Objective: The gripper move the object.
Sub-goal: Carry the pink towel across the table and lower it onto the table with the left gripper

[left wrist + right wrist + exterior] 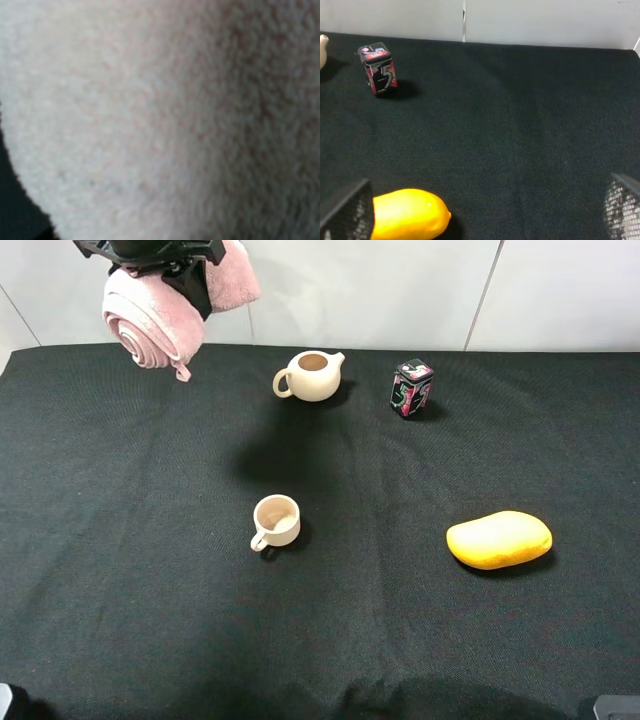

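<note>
The rolled pink towel (150, 322) hangs in the air at the far left, above the back edge of the black table (120, 540). My left gripper (185, 270) is shut on its cinched middle; the two lobes bulge out on either side. The towel's terry pile (150, 115) fills the left wrist view and hides the fingers there. My right gripper (482, 220) is open and empty, its two fingers standing wide apart well above the table's front right; only a corner of it (615, 706) shows in the exterior view.
A cream teapot (311, 375) and a small patterned tin (411, 388) stand at the back. A cream cup (276, 521) sits mid-table. A yellow mango-shaped thing (499, 539) lies at the right.
</note>
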### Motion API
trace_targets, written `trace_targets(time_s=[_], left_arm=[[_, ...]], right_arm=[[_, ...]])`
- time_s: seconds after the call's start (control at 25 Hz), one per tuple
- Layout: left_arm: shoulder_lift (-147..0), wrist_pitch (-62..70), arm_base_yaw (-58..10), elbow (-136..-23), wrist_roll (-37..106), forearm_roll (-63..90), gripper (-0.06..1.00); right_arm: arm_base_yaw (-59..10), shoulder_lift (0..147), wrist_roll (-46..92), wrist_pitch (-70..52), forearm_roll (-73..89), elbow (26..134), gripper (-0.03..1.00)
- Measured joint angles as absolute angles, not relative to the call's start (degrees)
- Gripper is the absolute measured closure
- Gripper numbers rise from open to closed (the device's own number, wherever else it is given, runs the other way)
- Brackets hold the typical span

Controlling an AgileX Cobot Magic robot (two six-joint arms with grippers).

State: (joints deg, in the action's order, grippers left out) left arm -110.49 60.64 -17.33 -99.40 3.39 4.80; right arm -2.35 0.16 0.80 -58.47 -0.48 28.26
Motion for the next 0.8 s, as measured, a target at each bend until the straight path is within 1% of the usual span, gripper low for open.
trace_targets(time_s=[0.28,0.8], left_arm=[[-111.28,60.29,-18.20,-99.50,3.39,4.67,0.41],[-115.87,58.52,-28.61,-100.00,3.82,2.01,0.41]], right_arm=[[-2.35,0.16,0.80,-58.47,-0.48,28.26,0.27],[-2.35,0.16,0.80,-58.47,-0.48,28.26,0.27]])
